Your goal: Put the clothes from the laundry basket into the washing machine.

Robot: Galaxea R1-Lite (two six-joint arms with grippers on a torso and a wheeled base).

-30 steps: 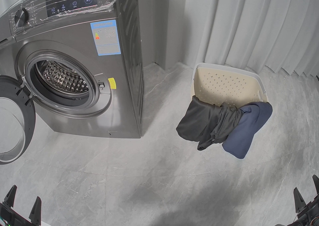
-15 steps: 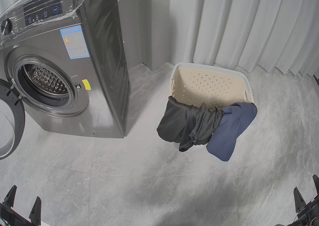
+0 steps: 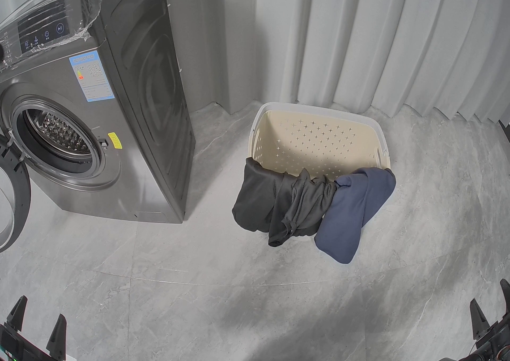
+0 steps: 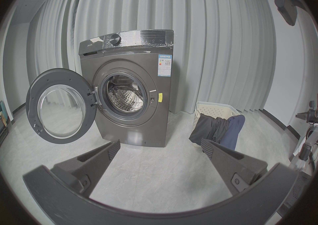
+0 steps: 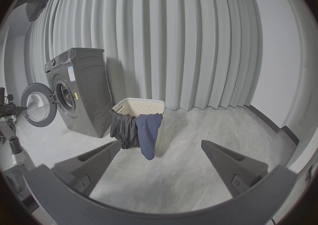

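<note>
- The left gripper [image 4: 159, 144] hangs high over the bare floor [image 3: 212, 282]. Its jaws are spread wide and hold nothing.
- The washing machine [image 3: 133, 112] stands to the left with its round door [image 3: 21, 197] swung fully out and the drum [image 3: 56, 136] open. That door juts into the path of the left arm, so a careless swing towards the drum would likely knock it.
- The laundry basket [image 3: 319, 110] sits on the floor near the machine's right side, close to the curtain, and well apart from both grippers.
- A dark grey garment [image 3: 276, 203] hangs over the basket's near rim, mostly outside it. It touches the blue one, so pulling it up could drag its neighbour onto the floor.
- A blue garment [image 3: 350, 213] drapes over the same rim, its end down at the floor. The basket looks light and otherwise bare, so a sideways tug may tip or slide it.
- The right gripper [image 5: 160, 144] is also wide open and holds nothing. A shallow pinch on loose cloth could slip mid-carry.
</note>
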